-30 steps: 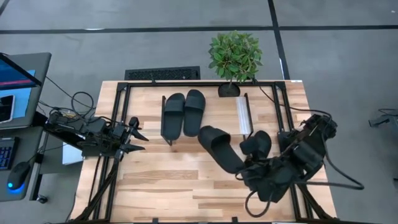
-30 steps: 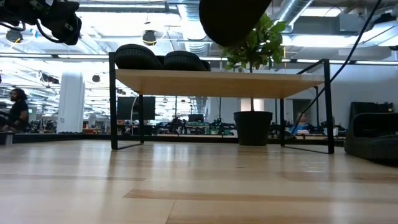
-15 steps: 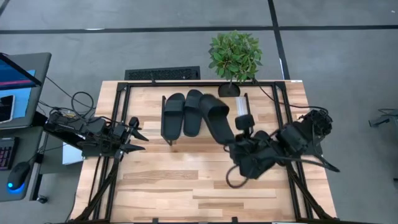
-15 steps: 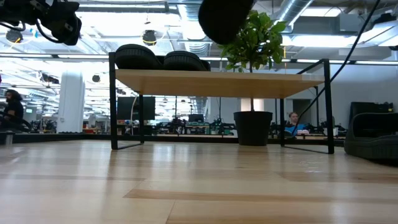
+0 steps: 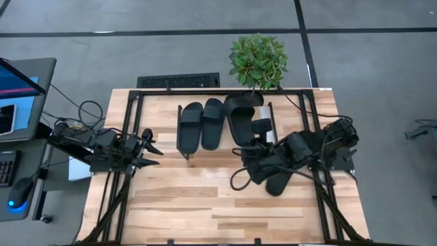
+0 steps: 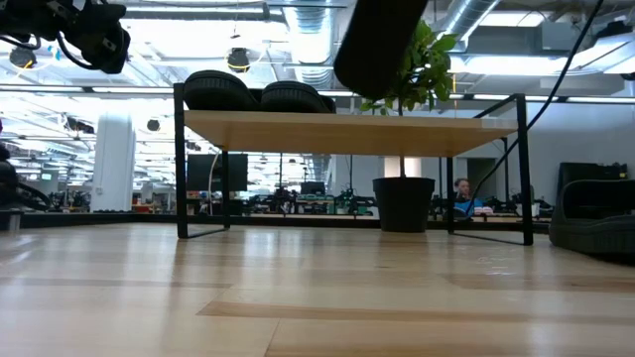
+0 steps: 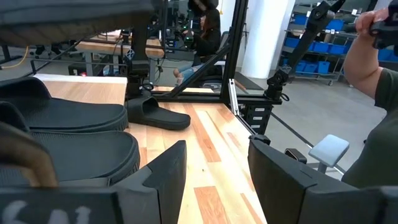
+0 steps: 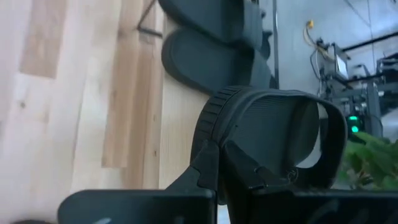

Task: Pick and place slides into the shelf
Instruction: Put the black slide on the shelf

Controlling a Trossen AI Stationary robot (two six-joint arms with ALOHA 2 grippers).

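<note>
Rubbery third slide (image 5: 240, 117) poised over the shelf (image 5: 225, 140), beside two slides (image 5: 201, 125) already there.

It may land askew across its neighbour (held only by the heel end). Right gripper (image 5: 259, 140) is clamped tight on its heel edge; left gripper (image 5: 149, 152) waits at the table's left, fingers apart, empty.

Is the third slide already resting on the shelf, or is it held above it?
Held above it. The right tool is shut on the third slide; the low view shows it hanging over the shelf.
</note>
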